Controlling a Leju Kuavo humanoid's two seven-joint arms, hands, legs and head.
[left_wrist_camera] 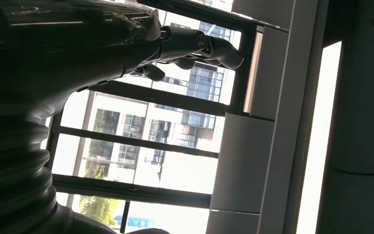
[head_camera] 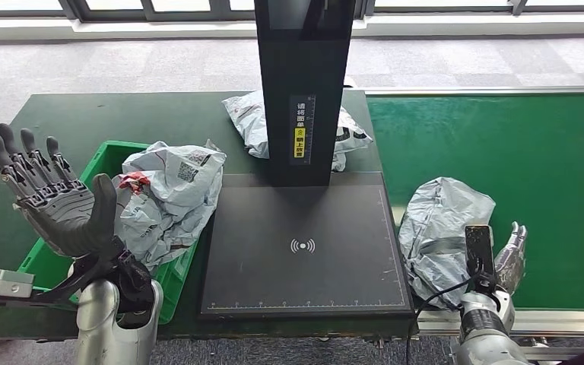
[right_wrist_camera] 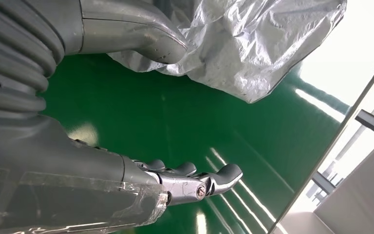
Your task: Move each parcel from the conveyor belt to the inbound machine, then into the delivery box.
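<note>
Head view: a crumpled silver parcel point(head_camera: 442, 228) lies on the green conveyor belt point(head_camera: 517, 167), the right hand point(head_camera: 502, 262) open-fingered just beside it, best closing around the bag's bulk; the left hand point(head_camera: 53, 201) is raised, spread, empty.

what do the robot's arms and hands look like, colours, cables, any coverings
Both arms are silver metal cylinders. The left hand has dark grey segmented fingers, a thick smooth grey thumb and black wrist parts. The right hand is silver-grey, with a black cable looping beside its wrist. The right wrist view shows a grey ribbed cover, and clear plastic film wrapped over the back of the hand.
</note>
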